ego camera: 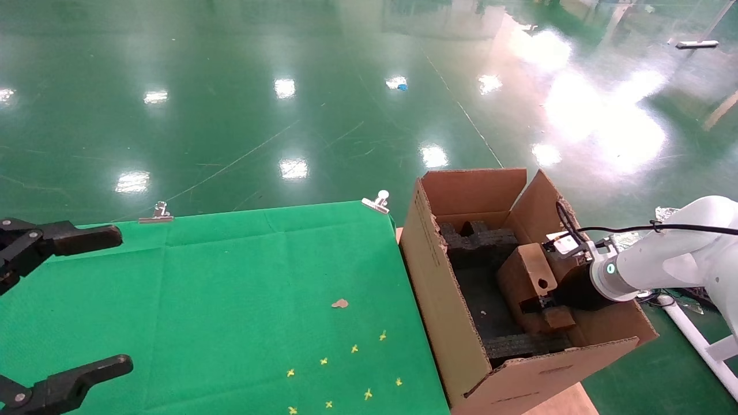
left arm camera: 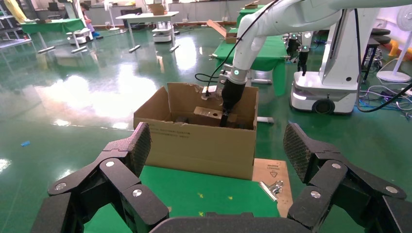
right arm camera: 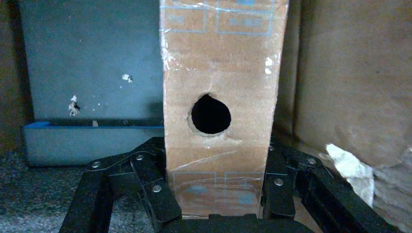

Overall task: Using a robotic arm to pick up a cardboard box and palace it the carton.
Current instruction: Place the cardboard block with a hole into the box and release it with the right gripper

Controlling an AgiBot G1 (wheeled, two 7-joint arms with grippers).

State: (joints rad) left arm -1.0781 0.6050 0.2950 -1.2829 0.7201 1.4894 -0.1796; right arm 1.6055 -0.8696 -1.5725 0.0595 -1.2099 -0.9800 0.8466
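While black foam blocks (ego camera: 481,239) crowd the carton (ego camera: 455,340) beside the desk (ego camera: 230,311), the right claw (ego camera: 542,304) clamps the cardboard box (ego camera: 527,274) inside; the left claw (ego camera: 63,305) gapes wide.

Head camera high above, both wrist cameras facing the shared carton (ego camera: 455,323).

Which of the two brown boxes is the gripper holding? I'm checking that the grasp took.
The small cardboard box, the one with a round hole, clamped in the right gripper inside the carton. The carton is far larger, with upright flaps.
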